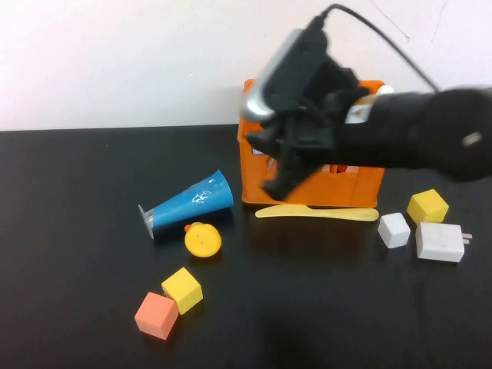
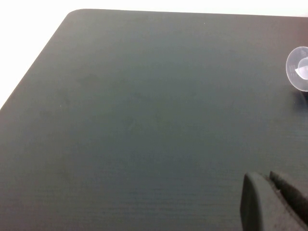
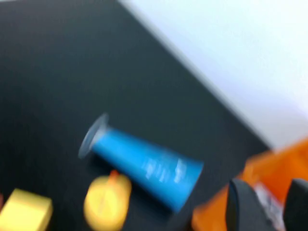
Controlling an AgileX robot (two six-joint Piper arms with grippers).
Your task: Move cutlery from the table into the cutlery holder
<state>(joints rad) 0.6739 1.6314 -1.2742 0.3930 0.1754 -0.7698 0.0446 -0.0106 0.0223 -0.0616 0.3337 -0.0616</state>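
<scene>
High view: right pincer [image 1: 278, 175] hanging in the upper middle of the frame, in front of the orange cutlery holder [image 1: 361, 191], fingers apart with nothing between them. Pale yellow knife [image 1: 317, 213] lying flat on the black table [image 1: 69, 269] just below the holder's front wall, right of frame centre, apparently touching or nearly touching its base. Judged as the approach step: knife not yet grasped, nothing yet delivered. Next move calls for lowering the pincer over the handle, closing across its narrow width, lifting clear of the wall and tipping the knife into a compartment; little room between knife and crate, so a finger could catch on the orange wall. Left pincer [image 2: 272, 199] in the lower right of the left wrist view, over bare table, fingers together or almost so, seemingly parked. Counted on the table: 1 knife, 1 holder, 1 blue cone [image 1: 188, 204], 1 round yellow toy [image 1: 203, 240], 2 yellow cubes [image 1: 182, 290], 1 orange cube [image 1: 156, 315], 1 white cube [image 1: 393, 230], 1 white plug adapter [image 1: 440, 242].
</scene>
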